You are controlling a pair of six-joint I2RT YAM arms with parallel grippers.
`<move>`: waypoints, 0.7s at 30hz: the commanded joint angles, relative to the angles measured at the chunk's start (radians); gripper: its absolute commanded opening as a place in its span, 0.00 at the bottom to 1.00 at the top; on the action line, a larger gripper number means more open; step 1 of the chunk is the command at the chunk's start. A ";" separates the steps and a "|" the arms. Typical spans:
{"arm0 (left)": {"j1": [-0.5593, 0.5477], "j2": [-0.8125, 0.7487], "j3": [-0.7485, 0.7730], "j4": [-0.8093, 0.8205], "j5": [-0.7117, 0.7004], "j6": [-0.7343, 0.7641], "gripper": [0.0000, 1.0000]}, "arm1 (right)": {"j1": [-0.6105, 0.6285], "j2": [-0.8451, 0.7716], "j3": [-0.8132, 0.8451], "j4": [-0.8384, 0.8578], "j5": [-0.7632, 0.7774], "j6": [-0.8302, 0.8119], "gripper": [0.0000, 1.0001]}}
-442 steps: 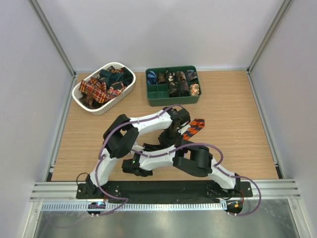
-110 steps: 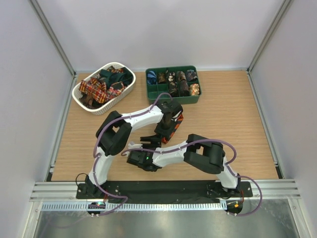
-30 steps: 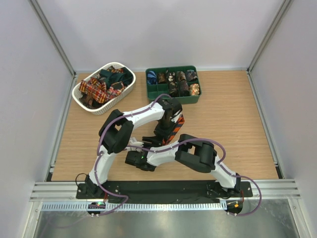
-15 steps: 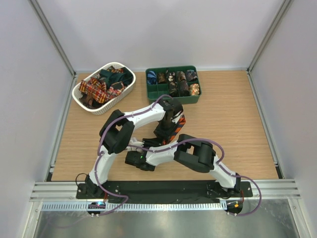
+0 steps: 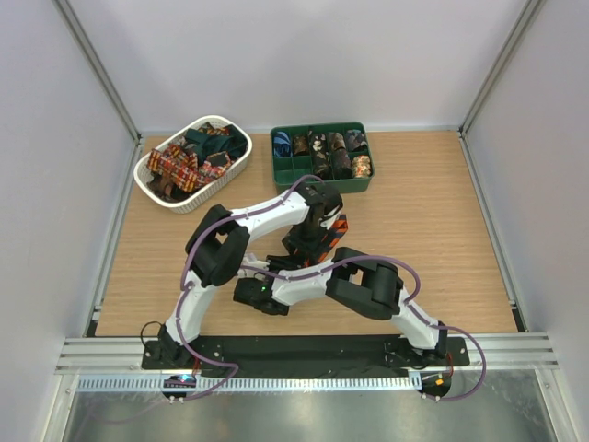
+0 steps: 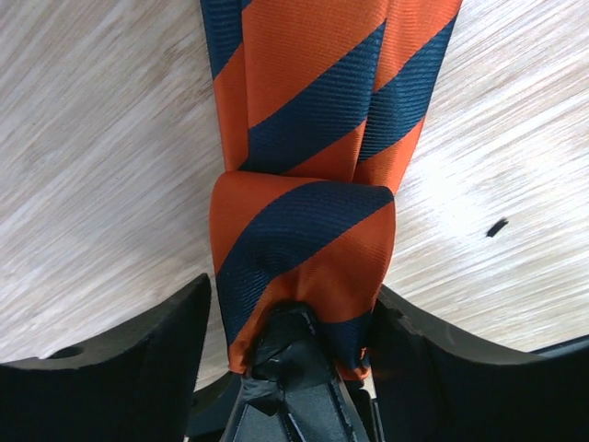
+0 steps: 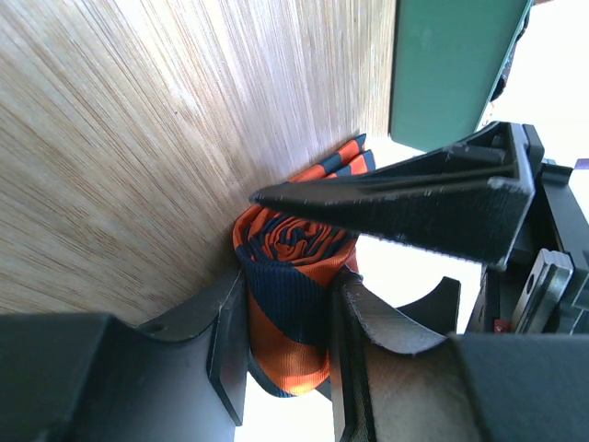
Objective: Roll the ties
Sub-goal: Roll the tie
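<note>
Compared with the earliest overhead view, the long flat stretch of striped cloth to the right of the arms now lies further left, partly covered by a gripper. You now see only part of the orange-and-black tie [image 5: 340,226] beside the left wrist, near the middle of the table [image 5: 433,249].

Left wrist view: the tie's wound end forms 1 compact roll lying on the wood. A short tail of 2 overlapping layers runs flat away from it. The left gripper [image 6: 293,304] straddles this roll, its jaws set wide and close against both sides. You cannot tell whether they press the cloth.

Right wrist view: the right gripper [image 7: 290,299] is closed part-way onto the roll and clamps it between its 2 fingers [image 7: 230,336], with the spiral end showing above them. 1 finger of the left gripper crosses just beside that spiral.

At the far edge of the table, the green tray [image 5: 321,188] holds rolled ties in its back row. The white basket [image 5: 196,201] to its left holds a loose heap of ties [image 5: 189,161].
</note>
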 commanded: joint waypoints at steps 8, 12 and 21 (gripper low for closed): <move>0.005 -0.086 0.018 0.107 -0.053 0.103 0.73 | -0.008 -0.061 -0.012 -0.015 -0.160 0.069 0.01; 0.007 -0.097 0.024 0.158 -0.103 0.117 0.74 | -0.002 -0.059 -0.001 -0.018 -0.167 0.069 0.01; 0.018 -0.163 0.030 0.220 -0.071 0.141 0.76 | 0.000 -0.061 -0.007 -0.017 -0.181 0.069 0.01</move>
